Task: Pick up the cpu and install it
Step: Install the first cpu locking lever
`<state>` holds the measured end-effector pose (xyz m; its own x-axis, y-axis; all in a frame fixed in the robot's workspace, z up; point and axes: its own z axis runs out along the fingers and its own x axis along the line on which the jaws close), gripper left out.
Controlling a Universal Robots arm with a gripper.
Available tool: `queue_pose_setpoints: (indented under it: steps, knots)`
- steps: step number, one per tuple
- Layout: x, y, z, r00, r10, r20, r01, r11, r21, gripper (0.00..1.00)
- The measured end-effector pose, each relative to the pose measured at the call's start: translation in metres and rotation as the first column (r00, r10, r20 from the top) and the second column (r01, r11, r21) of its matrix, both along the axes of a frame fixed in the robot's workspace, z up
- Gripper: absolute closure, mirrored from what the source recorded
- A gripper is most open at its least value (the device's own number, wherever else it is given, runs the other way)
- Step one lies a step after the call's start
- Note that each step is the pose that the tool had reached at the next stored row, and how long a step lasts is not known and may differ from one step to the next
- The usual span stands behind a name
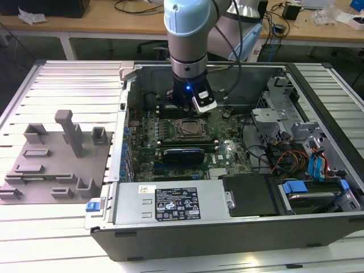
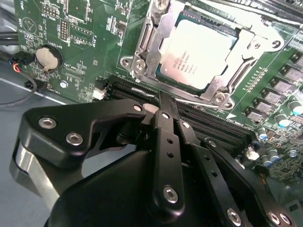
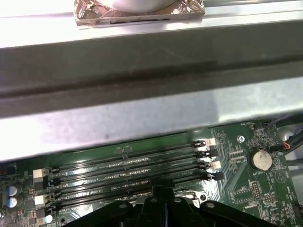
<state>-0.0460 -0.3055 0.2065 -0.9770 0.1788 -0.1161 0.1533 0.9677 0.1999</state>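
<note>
- The step in hand was judged to be the seating of the chip. In the second wrist view the cpu (image 2: 199,49), a thin, flat, square chip with a pale silvery metal top, was seen lying inside the dark metal-framed socket (image 2: 143,45) of the green circuit board (image 2: 90,28).
- The tool (image 2: 163,98) was seen with its black fingers pressed together and nothing pinched between them. It was held just beside the socket, apart from the chip, above the long black memory slots (image 3: 128,165).
- In the exterior view the tool (image 1: 186,109) was found just on the far side of the socket, inside the open dark grey computer case (image 1: 227,239). The grey plastic tray with upright blocks (image 1: 57,170) was set well apart on the pale ribbed surface (image 1: 68,85), at the exterior view's left.
- For the seating to be done well, it was judged that the chip should lie flat and square within the frame, with no corner raised. No sideways push should be given to it, since the contacts beneath were thought to be easily bent. The tool was best kept clear of the slot latches.
- The chip's top was seen as matt and evenly pale, with faint dark print at its middle. A thin darker border ran around it, and its edges lay parallel to the frame. No tilt could be made out.
</note>
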Motion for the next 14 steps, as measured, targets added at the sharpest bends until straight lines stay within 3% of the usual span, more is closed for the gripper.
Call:
queue_pose_setpoints:
  steps: [1, 2, 4, 10, 14]
  knots:
    - [-0.0043, 0.0018, -0.0001, 0.9999, -0.002, 0.0118, 0.002, 1.0000, -0.0007, 0.89]
    - [-0.0063, 0.0040, -0.0003, 0.9999, -0.004, 0.0162, 0.004, 1.0000, -0.0006, 0.89]
    - [-0.0069, 0.0041, -0.0009, 0.9998, -0.005, 0.0197, 0.005, 1.0000, -0.0019, 0.89]
    - [-0.0084, 0.0042, -0.0045, 0.9992, -0.006, 0.0400, 0.006, 0.9998, -0.0165, 0.89]
    - [-0.0105, 0.0048, -0.0059, 0.9987, -0.006, 0.0500, 0.006, 0.9998, -0.0184, 0.89]
